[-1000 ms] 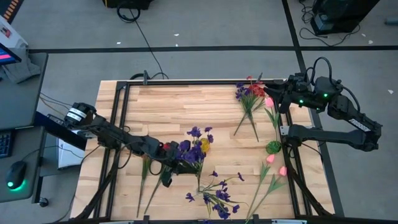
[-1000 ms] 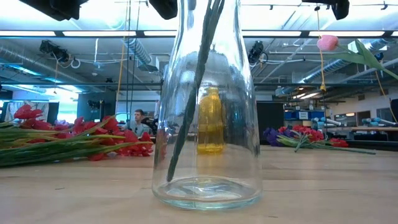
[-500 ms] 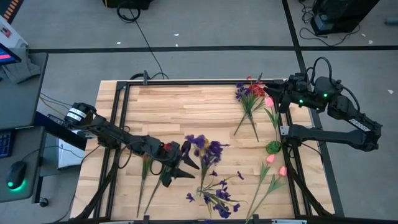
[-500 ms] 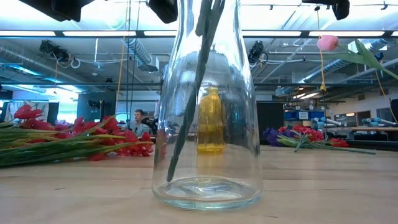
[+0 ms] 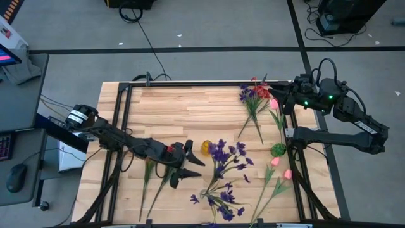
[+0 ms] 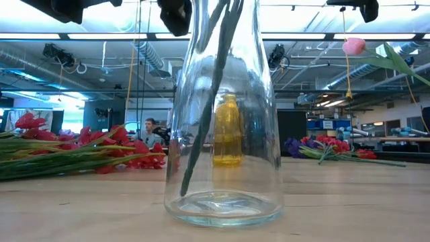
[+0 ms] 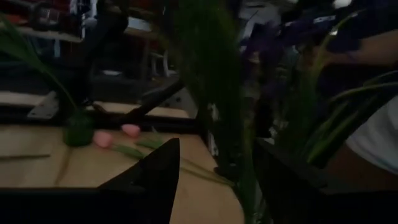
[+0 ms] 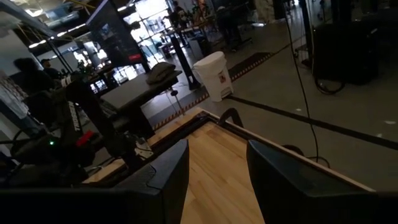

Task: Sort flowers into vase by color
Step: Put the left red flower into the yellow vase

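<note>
High view shows the wooden bench (image 5: 177, 107) strewn with flowers while the left pincer (image 5: 192, 163) stands open just beside a purple sprig (image 5: 225, 154) whose blooms rise from the glass vase (image 6: 223, 134), its green stem visible inside the glass in the low view and free of the fingers. The step in hand looks like the release of that purple sprig into the vase, with the pincer spread and empty. More purple blooms (image 5: 218, 201) stand in the vase near the front edge, two long stems (image 5: 152, 187) lie under the left arm, a mixed red and purple bunch (image 5: 253, 98) rests near the far right corner, and pink tulip buds (image 5: 280, 168) lie along the right side. The right pincer (image 5: 276, 96) hovers at the far right corner above the bench, its fingers parted in its wrist view, and a pink tulip (image 6: 355, 46) shows high in the low view; that pincer holds nothing. The next move probably calls for the left arm to draw clear of the blooms without tipping the vase, then reach for another purple sprig.
</note>
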`<action>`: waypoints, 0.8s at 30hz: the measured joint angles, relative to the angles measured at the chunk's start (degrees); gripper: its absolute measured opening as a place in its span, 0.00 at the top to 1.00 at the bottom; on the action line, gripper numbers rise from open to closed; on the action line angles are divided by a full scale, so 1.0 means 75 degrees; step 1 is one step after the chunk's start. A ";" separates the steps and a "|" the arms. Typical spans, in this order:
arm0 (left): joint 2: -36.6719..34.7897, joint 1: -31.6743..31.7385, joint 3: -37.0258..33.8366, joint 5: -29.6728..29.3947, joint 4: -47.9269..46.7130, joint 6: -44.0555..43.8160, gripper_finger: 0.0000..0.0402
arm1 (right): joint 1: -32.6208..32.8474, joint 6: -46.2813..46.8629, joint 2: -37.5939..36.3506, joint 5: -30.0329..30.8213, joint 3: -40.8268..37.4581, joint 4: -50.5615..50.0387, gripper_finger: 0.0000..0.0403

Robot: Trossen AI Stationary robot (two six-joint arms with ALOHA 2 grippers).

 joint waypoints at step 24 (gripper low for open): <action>-0.0317 0.0256 0.0003 0.2228 -0.1751 -0.3798 0.40 | 0.0000 0.0001 -0.0003 -0.0005 0.0000 -0.0349 0.58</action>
